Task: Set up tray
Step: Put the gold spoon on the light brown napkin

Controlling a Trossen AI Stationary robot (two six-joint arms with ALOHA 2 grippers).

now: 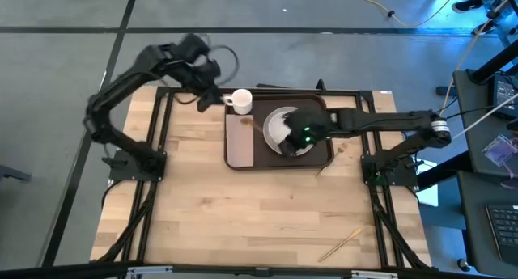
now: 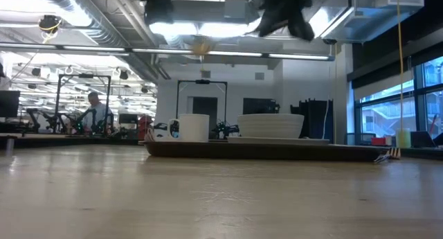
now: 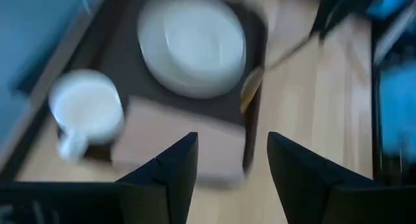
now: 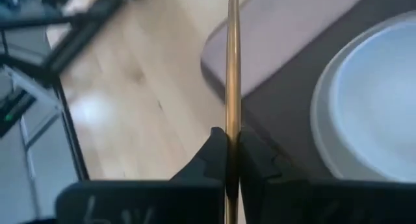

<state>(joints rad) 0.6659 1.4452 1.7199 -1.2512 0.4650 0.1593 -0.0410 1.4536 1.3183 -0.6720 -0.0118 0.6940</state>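
Note:
The dark brown tray (image 1: pixel 322 150) lies at the table's far middle. On it are a tan-pink napkin (image 1: pixel 239 140) and a white bowl on a plate (image 1: pixel 277 127). A white mug (image 1: pixel 240 101) stands at its far left corner. My right gripper (image 1: pixel 293 135) is over the plate, high above it in the low view (image 2: pixel 284 17), and is shut on a thin gold spoon (image 3: pixel 250 87). My left gripper (image 1: pixel 209 97) is open and empty, raised beside the mug, and its fingers stand apart in the left wrist view (image 3: pixel 231 146). My right gripper pinches the gold spoon's thin handle (image 4: pixel 233 120) between its two fingers. The handle runs on straight ahead of the fingers toward the napkin. The spoon is lifted clear, and its oval end (image 2: pixel 201 48) hangs high above the tray.
A thin gold stick (image 1: pixel 340 244) lies on the table near the right front. Another small gold piece (image 1: pixel 324 167) lies by the tray's near right corner. Bare wood spreads in front of the tray. A black frame rails the table's edges. A person (image 2: pixel 97 111) sits far back in the room.

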